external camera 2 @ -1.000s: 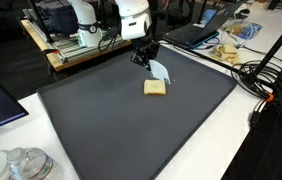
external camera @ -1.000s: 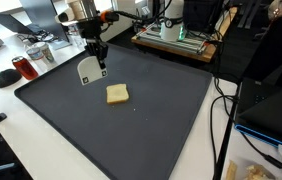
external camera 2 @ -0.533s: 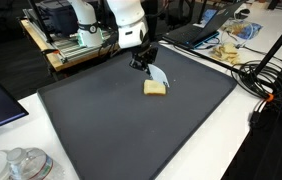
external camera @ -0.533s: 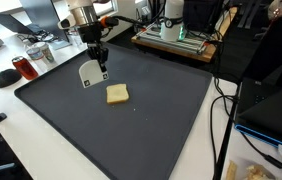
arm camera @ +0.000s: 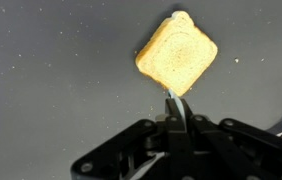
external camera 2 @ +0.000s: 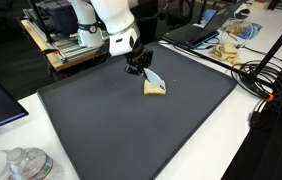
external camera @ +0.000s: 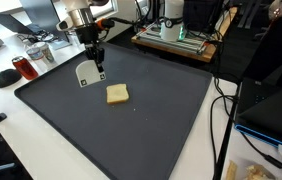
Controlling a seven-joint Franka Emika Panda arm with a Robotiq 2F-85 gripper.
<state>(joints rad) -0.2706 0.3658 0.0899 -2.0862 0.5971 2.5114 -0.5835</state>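
1. Clenched gripper [external camera: 99, 66] grasping spatula [external camera: 85, 72], blade pointing down at dark mat [external camera: 171, 120].
2. Slice of toast [external camera: 117, 94] flat on mat, just beside spatula blade; ahead of jaws in wrist view.

We saw an arm [external camera 2: 109, 18] built of smooth white shells, rounded and bulging at each joint, in both exterior views. Toward five o'clock from those shells in that view sat a darker grey wrist block [external camera 2: 129, 45], and below it the gripper [external camera 2: 144, 71], matte black throughout. In the wrist view the gripper [arm camera: 178, 112] filled the six o'clock edge with angular black linkages spreading to three and nine o'clock from a narrow centre (several round screw heads were plain for us to make out).
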